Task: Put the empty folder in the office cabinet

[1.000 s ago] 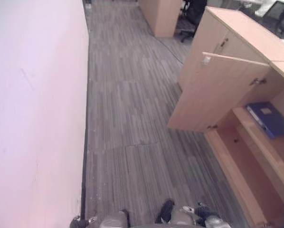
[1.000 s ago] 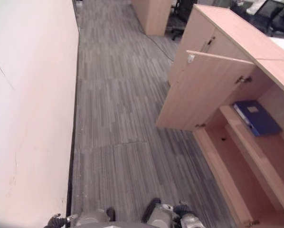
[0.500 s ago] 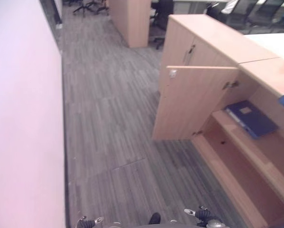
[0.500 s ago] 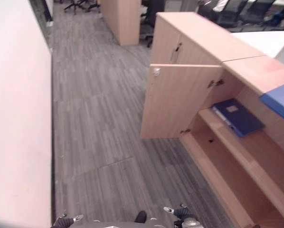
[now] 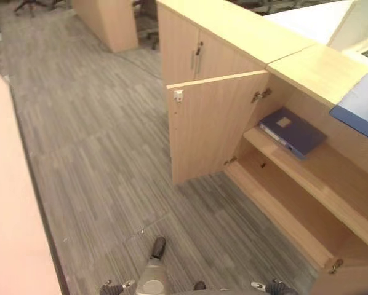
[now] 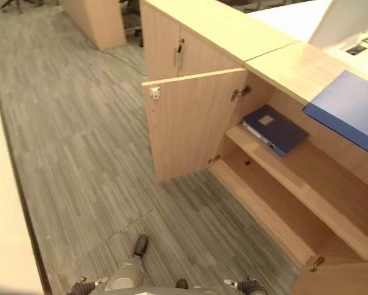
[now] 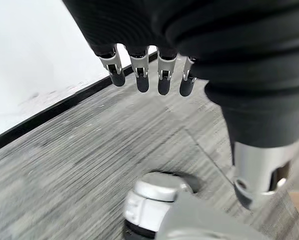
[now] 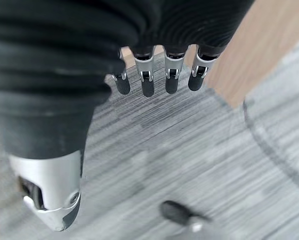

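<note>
We look down on a light wood office cabinet [image 6: 190, 37] that runs from 12 o'clock toward 4 o'clock across the grey striped carpet [image 6: 79, 153]. One cabinet door [image 6: 190, 123] stands swung open toward us, with a small white catch near its top corner and a metal hinge at its inner edge. Behind it the compartment is open, showing an upper shelf [image 6: 307, 184] and a lower board beneath it.

A dark blue folder [image 6: 274, 129] lies flat on the upper shelf at about 2 o'clock, toward the door end of the shelf; it is a slim binder with a pale label on its cover and a lighter spine edge facing us. We cannot tell from here whether it is empty. A second blue folder [image 6: 350, 110], flat and plain, lies on the cabinet top at 3 o'clock, its edge overhanging the open compartment.

In the left wrist view our left hand [image 7: 149, 75] hangs over the carpet near a white wall [image 7: 34, 55] with a dark skirting strip, fingers straight and relaxed, holding nothing. In the right wrist view our right hand [image 8: 159, 75] hangs likewise over the carpet beside a wood panel [image 8: 259, 50], fingers straight and loose, empty
</note>
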Controlling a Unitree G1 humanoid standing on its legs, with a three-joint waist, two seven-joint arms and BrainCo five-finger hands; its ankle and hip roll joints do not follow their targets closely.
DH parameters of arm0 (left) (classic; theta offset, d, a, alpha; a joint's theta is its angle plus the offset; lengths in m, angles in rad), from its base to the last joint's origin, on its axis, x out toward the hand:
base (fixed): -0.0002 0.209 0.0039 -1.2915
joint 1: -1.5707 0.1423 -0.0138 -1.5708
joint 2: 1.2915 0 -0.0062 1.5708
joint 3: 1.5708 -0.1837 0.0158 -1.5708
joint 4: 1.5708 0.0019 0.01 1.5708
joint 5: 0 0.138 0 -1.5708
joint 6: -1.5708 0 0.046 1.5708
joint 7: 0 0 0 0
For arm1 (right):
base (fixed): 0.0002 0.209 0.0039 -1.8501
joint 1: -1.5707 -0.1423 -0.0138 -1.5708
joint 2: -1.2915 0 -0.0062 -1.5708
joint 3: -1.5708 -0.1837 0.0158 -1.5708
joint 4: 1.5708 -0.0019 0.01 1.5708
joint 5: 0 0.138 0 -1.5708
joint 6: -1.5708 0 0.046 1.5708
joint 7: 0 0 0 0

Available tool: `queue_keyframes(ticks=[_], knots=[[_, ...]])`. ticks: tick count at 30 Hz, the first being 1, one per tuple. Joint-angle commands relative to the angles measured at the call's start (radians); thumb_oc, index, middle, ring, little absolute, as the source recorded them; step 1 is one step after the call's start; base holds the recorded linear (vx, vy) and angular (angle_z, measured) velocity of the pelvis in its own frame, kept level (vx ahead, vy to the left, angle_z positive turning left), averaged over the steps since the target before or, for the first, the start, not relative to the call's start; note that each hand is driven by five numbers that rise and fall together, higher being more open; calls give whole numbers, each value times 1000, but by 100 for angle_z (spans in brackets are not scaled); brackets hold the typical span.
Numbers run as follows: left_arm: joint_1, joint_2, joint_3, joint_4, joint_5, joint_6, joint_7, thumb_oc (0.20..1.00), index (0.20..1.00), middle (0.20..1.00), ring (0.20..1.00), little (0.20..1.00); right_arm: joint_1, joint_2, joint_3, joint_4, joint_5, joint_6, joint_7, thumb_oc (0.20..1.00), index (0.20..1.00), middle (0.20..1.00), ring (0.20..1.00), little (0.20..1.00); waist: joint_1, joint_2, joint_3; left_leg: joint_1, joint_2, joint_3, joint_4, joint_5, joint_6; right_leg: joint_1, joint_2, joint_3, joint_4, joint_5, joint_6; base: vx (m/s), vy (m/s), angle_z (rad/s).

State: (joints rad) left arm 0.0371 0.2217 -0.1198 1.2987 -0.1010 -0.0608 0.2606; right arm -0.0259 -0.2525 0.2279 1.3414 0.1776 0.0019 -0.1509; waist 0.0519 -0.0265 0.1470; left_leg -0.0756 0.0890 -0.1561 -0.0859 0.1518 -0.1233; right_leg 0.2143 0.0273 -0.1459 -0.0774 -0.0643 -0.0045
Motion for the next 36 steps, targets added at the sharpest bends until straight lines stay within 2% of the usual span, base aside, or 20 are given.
queue_keyframes(ticks=[1, 6, 7, 8, 10, 11, 12, 13, 14, 16, 17, 18, 21, 23, 28, 29, 30, 32, 34, 36], knots=[[-24, 19, -21, 2, 17, -9, 3, 1000, 1000, 1000, 1000, 1000, -13, 9, -13, -7, 23, -6, 10, 1000, 1000, 1000, 1000, 1000, 25, -37, -16, 12, -42, 38, 4, -50, 67, -94, -109, -48, 45, 13, 93, 74, 183, -39], [-32, 21, -13, -3, 6, -11, 4, 1000, 1000, 1000, 1000, 1000, -26, 21, -17, -14, 27, -1, 13, 1000, 1000, 1000, 1000, 1000, 18, -32, -28, 46, -86, 83, -1, -88, 107, -117, -151, -2, 69, 26, 122, 96, 248, -50], [-39, 22, -16, -7, 8, -11, 3, 1000, 1000, 1000, 1000, 1000, -32, 26, -19, -22, 26, 2, 16, 1000, 1000, 1000, 1000, 1000, 10, -28, -30, 59, -105, 107, -1, -106, 123, -131, -173, 12, 84, 34, 138, 117, 401, -50], [-42, 26, -19, -10, 13, -9, -4, 1000, 1000, 1000, 1000, 1000, -33, 27, -22, -27, 22, 2, 18, 1000, 1000, 1000, 1000, 1000, 4, -22, -31, 71, -119, 134, -1, -122, 136, -153, -194, 21, 119, 41, 152, 83, 477, -50], [-46, 32, -19, 0, 20, -1, -23, 1000, 1000, 1000, 1000, 1000, -41, 31, -25, -38, 24, 3, 20, 1000, 1000, 1000, 1000, 1000, -3, -10, -14, 94, -129, 191, -1, -147, 149, -211, -230, -8, 223, 59, 159, 18, 340, -95], [-45, 34, -21, 5, 24, 3, -32, 1000, 1000, 1000, 1000, 1000, -41, 30, -27, -45, 26, 2, 21, 1000, 1000, 1000, 1000, 1000, -1, -6, -4, 106, -130, 218, -1, -155, 154, -223, -253, -47, 249, 81, 153, 46, 228, -151], [-36, 37, -17, 7, 27, 10, -45, 1000, 1000, 1000, 1000, 1000, -37, 30, -26, -56, 28, 1, 25, 1000, 1000, 1000, 1000, 1000, 1, 2, 6, 135, -122, 263, -1, -182, 150, -224, -300, -157, 288, 92, 150, 68, 212, -120], [-33, 37, -14, 8, 29, 11, -54, 1000, 1000, 1000, 1000, 1000, -34, 30, -26, -62, 27, 1, 27, 1000, 1000, 1000, 1000, 1000, 3, 4, 11, 152, -120, 291, -1, -192, 149, -213, -322, -216, 299, 93, 152, 78, 180, -86], [-32, 37, -13, 7, 30, 13, -64, 1000, 1000, 1000, 1000, 1000, -34, 30, -22, -70, 24, 1, 29, 1000, 1000, 1000, 1000, 1000, 5, 4, 12, 158, -118, 320, -1, -198, 148, -207, -336, -273, 300, 102, 156, 43, 112, -48], [-32, 37, -15, 6, 33, 16, -78, 1000, 1000, 1000, 1000, 1000, -39, 28, -17, -79, 21, 1, 31, 1000, 1000, 1000, 1000, 1000, 4, -3, 9, 166, -112, 368, -1, -208, 146, -206, -343, -335, 276, 123, 170, 28, 47, -100], [-32, 37, -15, 6, 33, 16, -78, 1000, 1000, 1000, 1000, 1000, -39, 28, -17, -79, 21, 1, 31, 1000, 1000, 1000, 1000, 1000, 5, -3, 9, 166, -112, 369, -1, -208, 146, -206, -343, -334, 275, 124, 170, 33, -36, -113], [-37, 38, -21, -2, 38, 18, -84, 1000, 1000, 1000, 1000, 1000, -55, 26, -7, -83, 16, 3, 31, 1000, 1000, 1000, 1000, 1000, 3, -8, 11, 169, -98, 406, -1, -214, 143, -229, -321, -345, 222, 140, 176, 34, -75, -70], [-48, 39, -26, -13, 39, 17, -85, 1000, 1000, 1000, 1000, 1000, -74, 24, 9, -86, 12, 4, 29, 1000, 1000, 1000, 1000, 1000, -2, -16, 21, 180, -85, 434, -1, -222, 138, -271, -282, -327, 143, 179, 186, 59, -104, -77], [-56, 41, -30, -19, 48, 18, -85, 1000, 1000, 1000, 1000, 1000, -81, 28, 16, -83, 6, 7, 27, 1000, 1000, 1000, 1000, 1000, -5, -26, 30, 200, -77, 455, -1, -230, 131, -306, -261, -361, 105, 211, 196, 156, -184, -83], [-53, 40, -33, 1, 68, 19, -97, 1000, 1000, 1000, 1000, 1000, -69, 36, 28, -64, 8, 5, 30, 1000, 1000, 1000, 1000, 1000, -10, -50, 15, 232, -60, 463, -1, -248, 114, -269, -224, -343, 52, 201, 184, 203, -218, -25], [-44, 36, -24, 9, 62, 22, -97, 1000, 1000, 1000, 1000, 1000, -60, 36, 32, -50, 5, 6, 31, 1000, 1000, 1000, 1000, 1000, -11, -54, 2, 255, -28, 471, -1, -250, 97, -254, -206, -341, 52, 189, 176, 176, -173, -9], [-43, 36, -24, 9, 62, 22, -97, 1000, 1000, 1000, 1000, 1000, -60, 36, 32, -50, 6, 6, 31, 1000, 1000, 1000, 1000, 1000, -11, -54, 2, 256, -28, 471, -1, -250, 96, -253, -205, -341, 52, 189, 176, 321, -361, -7], [-40, 35, -10, 10, 36, 25, -94, 1000, 1000, 1000, 1000, 1000, -57, 37, 35, -34, 13, 1, 31, 1000, 1000, 1000, 1000, 1000, -16, -58, -7, 268, 35, 477, 25, -246, 68, -240, -163, -331, 63, 144, 150, 240, -333, -11], [-38, 36, -6, 11, 21, 27, -98, 1000, 1000, 1000, 1000, 1000, -55, 36, 37, -27, 16, -1, 33, 1000, 1000, 1000, 1000, 1000, -17, -65, -5, 235, 87, 481, 152, -272, 52, -229, -142, -322, 80, 101, 119, 170, -292, -13], [-40, 38, -1, 4, 1, 27, -101, 1000, 1000, 1000, 1000, 1000, -59, 27, 42, -27, 20, -1, 28, 1000, 1000, 1000, 1000, 1000, -8, -73, 18, 150, 142, 462, 370, -250, 57, -204, -119, -319, 94, 63, 77, 101, -278, -13]])
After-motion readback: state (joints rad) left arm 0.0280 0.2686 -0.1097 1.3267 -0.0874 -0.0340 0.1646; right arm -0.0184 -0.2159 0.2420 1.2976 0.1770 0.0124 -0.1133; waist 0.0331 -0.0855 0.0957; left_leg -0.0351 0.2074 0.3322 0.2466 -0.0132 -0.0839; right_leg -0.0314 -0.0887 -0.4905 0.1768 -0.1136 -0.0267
